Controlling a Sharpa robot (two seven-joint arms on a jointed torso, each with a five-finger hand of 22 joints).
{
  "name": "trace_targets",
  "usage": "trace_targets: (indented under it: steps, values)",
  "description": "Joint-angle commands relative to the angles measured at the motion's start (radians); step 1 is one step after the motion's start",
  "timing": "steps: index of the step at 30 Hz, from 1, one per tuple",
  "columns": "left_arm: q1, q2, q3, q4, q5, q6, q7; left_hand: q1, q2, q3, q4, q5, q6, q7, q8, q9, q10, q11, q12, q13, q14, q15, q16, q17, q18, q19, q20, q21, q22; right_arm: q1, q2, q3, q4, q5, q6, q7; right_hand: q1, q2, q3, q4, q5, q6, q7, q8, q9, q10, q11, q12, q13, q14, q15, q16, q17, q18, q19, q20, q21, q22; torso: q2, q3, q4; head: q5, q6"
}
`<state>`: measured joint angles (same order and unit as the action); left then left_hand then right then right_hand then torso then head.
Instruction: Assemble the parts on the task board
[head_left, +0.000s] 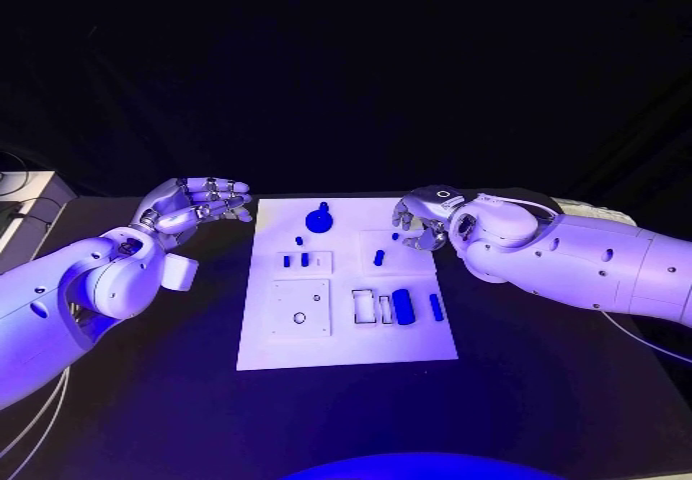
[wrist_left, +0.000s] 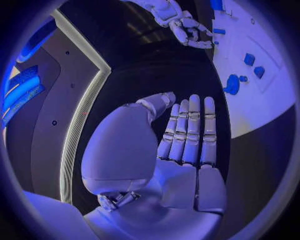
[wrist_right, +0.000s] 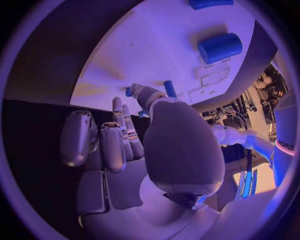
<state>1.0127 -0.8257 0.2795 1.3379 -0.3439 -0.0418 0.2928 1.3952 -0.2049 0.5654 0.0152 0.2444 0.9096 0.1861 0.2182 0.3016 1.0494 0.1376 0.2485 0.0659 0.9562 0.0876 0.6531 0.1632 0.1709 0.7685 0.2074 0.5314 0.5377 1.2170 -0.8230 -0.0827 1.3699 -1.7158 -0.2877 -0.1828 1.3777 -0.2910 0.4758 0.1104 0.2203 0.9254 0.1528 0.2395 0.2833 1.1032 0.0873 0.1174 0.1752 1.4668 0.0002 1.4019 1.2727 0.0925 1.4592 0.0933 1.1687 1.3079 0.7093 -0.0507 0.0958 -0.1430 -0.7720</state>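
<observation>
The white task board (head_left: 346, 340) lies in the middle of the black table. A round blue part (head_left: 319, 218) sits at its far edge, small blue pegs (head_left: 296, 260) stand left of centre, and one peg (head_left: 379, 257) stands right of centre. A blue cylinder (head_left: 402, 306) and a blue bar (head_left: 436, 307) lie lower right. My left hand (head_left: 195, 205) hovers off the board's far left corner, fingers straight with nothing in them (wrist_left: 187, 135). My right hand (head_left: 418, 218) hangs over the far right corner, holding nothing, its thumb (wrist_right: 140, 94) close to the peg (wrist_right: 170, 88).
Recessed slots (head_left: 372, 306) and a square plate with a small ring (head_left: 299, 318) mark the board's near half. Black table (head_left: 159, 390) surrounds the board. A pale box edge (head_left: 29, 215) sits at the far left.
</observation>
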Motion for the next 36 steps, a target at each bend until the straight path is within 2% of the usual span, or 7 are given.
trace_targets:
  steps: [1, 11, 20, 22, 23, 26, 36]
  values:
    - [-0.003, -0.007, 0.003, 0.019, 0.049, 0.014, 0.042, -0.001, 0.009, -0.007, -0.001, -0.001, 0.002, 0.006, 0.006, -0.001, 0.007, 0.002, -0.007, -0.001, 0.009, 0.001, -0.007, 0.000, 0.009, 0.008, 0.001, -0.007, -0.002, -0.005, 0.009, -0.001, -0.009, -0.056, 0.021, -0.028, -0.005, 0.002, -0.005, -0.001, -0.005, -0.006, -0.003, -0.006, -0.001, -0.007, 0.001, -0.005, -0.001, 0.040, 0.004, 0.003, -0.001, -0.014, 0.004, 0.004, -0.004, 0.027, -0.001, -0.0013, 0.0005, -0.001, 0.000]
    - [-0.005, -0.018, 0.004, 0.039, 0.059, 0.000, 0.042, 0.002, 0.009, -0.009, -0.005, -0.001, 0.004, 0.010, 0.007, -0.003, 0.004, 0.004, -0.014, -0.001, 0.018, 0.001, -0.017, 0.003, 0.009, 0.012, 0.000, -0.009, -0.003, -0.024, 0.045, -0.003, -0.042, -0.040, 0.002, -0.017, 0.001, 0.020, 0.012, 0.008, -0.009, 0.007, -0.002, -0.009, -0.002, -0.001, 0.002, -0.007, -0.014, 0.041, 0.003, 0.005, 0.000, -0.015, 0.007, 0.005, 0.002, 0.032, 0.002, 0.0014, -0.0005, 0.003, 0.001]
    - [-0.006, -0.020, 0.004, 0.042, 0.061, -0.004, 0.036, 0.001, 0.009, -0.011, -0.004, 0.000, 0.003, 0.014, 0.006, -0.004, 0.002, 0.007, -0.018, -0.001, 0.020, 0.002, -0.022, 0.005, 0.009, 0.014, 0.000, -0.011, -0.004, -0.030, 0.058, -0.003, -0.057, -0.016, -0.022, -0.005, 0.008, 0.044, 0.080, 0.022, -0.025, 0.042, -0.004, -0.005, 0.001, 0.024, 0.000, -0.006, -0.036, 0.041, 0.001, 0.007, -0.004, -0.017, 0.012, 0.003, 0.014, 0.042, 0.002, 0.0030, -0.0026, 0.006, -0.001]
    - [-0.006, -0.020, 0.004, 0.042, 0.061, -0.003, 0.032, 0.001, 0.009, -0.011, -0.005, 0.000, 0.003, 0.014, 0.006, -0.004, 0.002, 0.007, -0.018, -0.001, 0.021, 0.002, -0.022, 0.005, 0.009, 0.014, 0.000, -0.011, -0.004, -0.031, 0.060, -0.003, -0.059, -0.011, -0.027, -0.001, 0.009, 0.053, 0.098, 0.023, -0.027, 0.050, -0.007, -0.003, 0.003, 0.030, -0.002, -0.006, -0.041, 0.041, -0.001, 0.006, -0.006, -0.017, 0.012, 0.003, 0.015, 0.043, 0.003, 0.0038, -0.0028, 0.006, 0.000]
    - [-0.006, -0.021, 0.004, 0.043, 0.060, -0.002, 0.030, 0.012, 0.015, -0.011, -0.012, 0.000, 0.010, 0.015, 0.010, -0.004, 0.002, 0.007, -0.022, -0.001, 0.033, 0.000, -0.023, 0.010, 0.011, 0.026, -0.004, -0.001, 0.002, -0.032, 0.062, -0.003, -0.060, -0.008, -0.030, 0.002, 0.014, 0.064, 0.124, 0.021, -0.050, 0.056, -0.009, -0.002, 0.005, 0.035, -0.004, -0.008, -0.048, 0.041, -0.005, 0.006, -0.007, -0.017, 0.012, 0.000, 0.015, 0.044, 0.003, 0.0039, -0.0028, 0.006, 0.000]
    - [-0.006, -0.020, 0.004, 0.044, 0.060, -0.002, 0.025, 0.025, 0.027, -0.038, -0.034, 0.004, 0.026, 0.015, 0.014, -0.014, 0.011, 0.003, -0.034, -0.001, 0.077, -0.013, -0.005, 0.040, 0.007, 0.070, -0.036, 0.099, 0.076, -0.032, 0.065, -0.003, -0.062, -0.003, -0.031, 0.006, 0.014, 0.074, 0.146, 0.018, -0.064, 0.065, -0.011, 0.001, 0.009, 0.043, -0.007, -0.009, -0.054, 0.041, -0.006, 0.006, -0.009, -0.018, 0.013, -0.001, 0.017, 0.046, 0.003, 0.0043, -0.0024, 0.005, -0.001]
    - [-0.006, -0.021, 0.004, 0.044, 0.060, 0.003, 0.018, 0.018, 0.026, -0.039, -0.035, 0.004, 0.022, 0.016, 0.010, -0.024, 0.009, 0.006, -0.045, -0.001, 0.060, -0.008, -0.011, 0.053, 0.001, 0.037, -0.035, 0.114, 0.100, -0.036, 0.072, -0.004, -0.068, -0.005, -0.046, -0.003, 0.023, 0.128, 0.203, -0.020, -0.104, 0.118, -0.026, 0.045, 0.047, 0.114, -0.024, -0.004, -0.066, 0.041, -0.017, 0.006, -0.016, -0.021, 0.018, -0.011, 0.035, 0.061, 0.002, 0.0036, -0.0013, 0.006, -0.007]
